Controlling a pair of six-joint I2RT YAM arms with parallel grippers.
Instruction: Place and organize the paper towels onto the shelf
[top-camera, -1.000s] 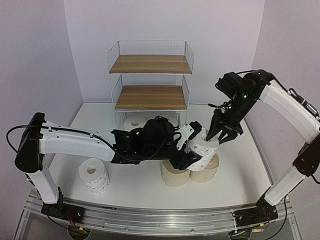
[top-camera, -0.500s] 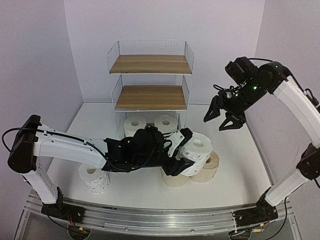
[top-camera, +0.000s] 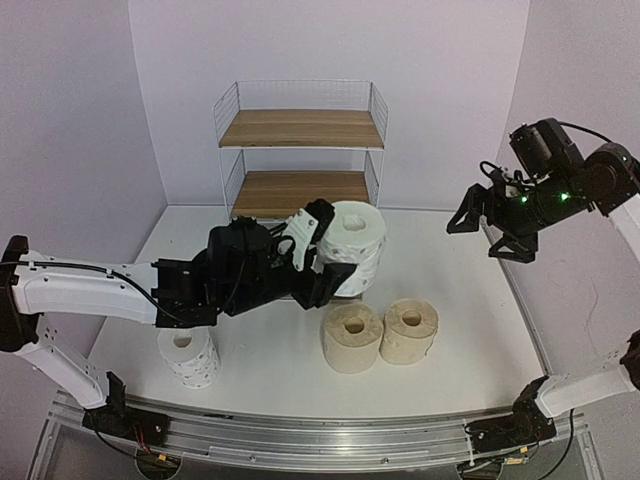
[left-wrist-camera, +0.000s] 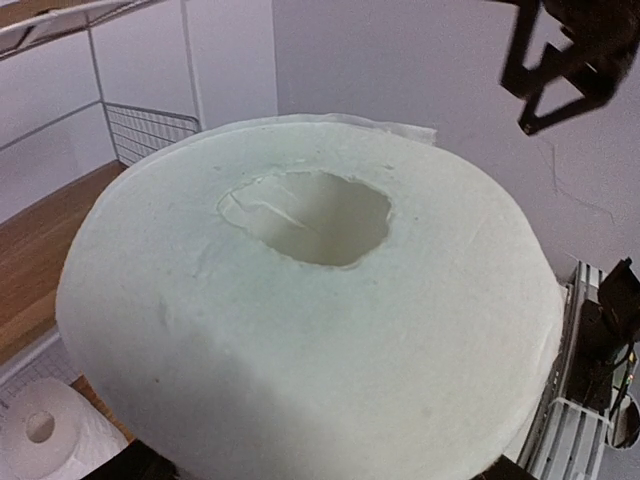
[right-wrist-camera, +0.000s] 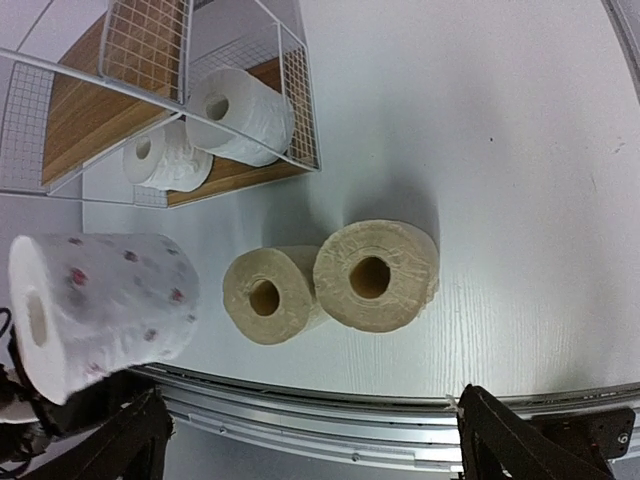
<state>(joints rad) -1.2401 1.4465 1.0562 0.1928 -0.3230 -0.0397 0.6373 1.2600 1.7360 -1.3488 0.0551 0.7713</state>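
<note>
My left gripper (top-camera: 335, 258) is shut on a white paper towel roll with dotted print (top-camera: 352, 238), holding it in the air in front of the shelf (top-camera: 300, 128), level with its lower part. That roll fills the left wrist view (left-wrist-camera: 310, 300) and shows at the left of the right wrist view (right-wrist-camera: 100, 300). Two beige rolls (top-camera: 352, 337) (top-camera: 408, 330) stand side by side on the table. Another dotted roll (top-camera: 188, 352) stands at the near left. Two plain white rolls (right-wrist-camera: 240, 115) (right-wrist-camera: 165, 158) sit on the shelf's bottom board. My right gripper (top-camera: 497, 228) hangs open and empty, high at the right.
An aluminium rail (top-camera: 320, 440) runs along the table's near edge. The right wall stands close behind my right arm. My left arm stretches across the table's middle and hides the shelf's bottom tier in the top view.
The right gripper let go of the dotted roll, opened wide and pulled away up and to the right. The left arm carried that roll from above the beige rolls, up and left toward the shelf.
</note>
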